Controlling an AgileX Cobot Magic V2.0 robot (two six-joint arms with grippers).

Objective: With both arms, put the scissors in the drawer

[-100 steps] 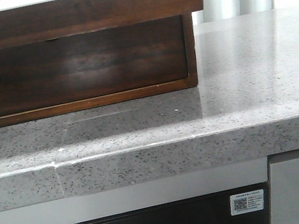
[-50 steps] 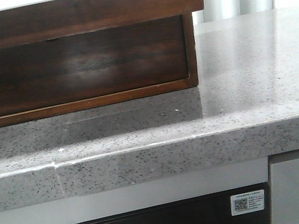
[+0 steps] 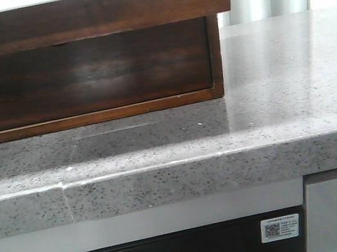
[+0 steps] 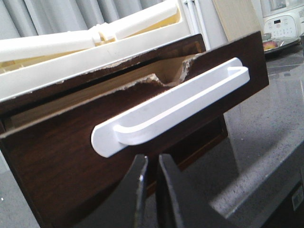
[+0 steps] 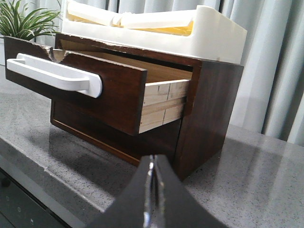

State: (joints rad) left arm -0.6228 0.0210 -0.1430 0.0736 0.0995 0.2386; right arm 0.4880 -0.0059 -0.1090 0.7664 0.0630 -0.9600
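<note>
Standing pulled out of the wooden box (image 5: 209,109), the drawer (image 5: 109,90) shows w/ white handle (image 4: 166,109). Scissors not visible in any view. Front view unchanged vs 1 s ago, so no progress. Left claw (image 4: 151,185) fingers slightly apart, empty; right claw (image 5: 151,199) closed, empty. Wrist views show open drawer; front shows only box base on worktop (image 3: 278,80).
</note>
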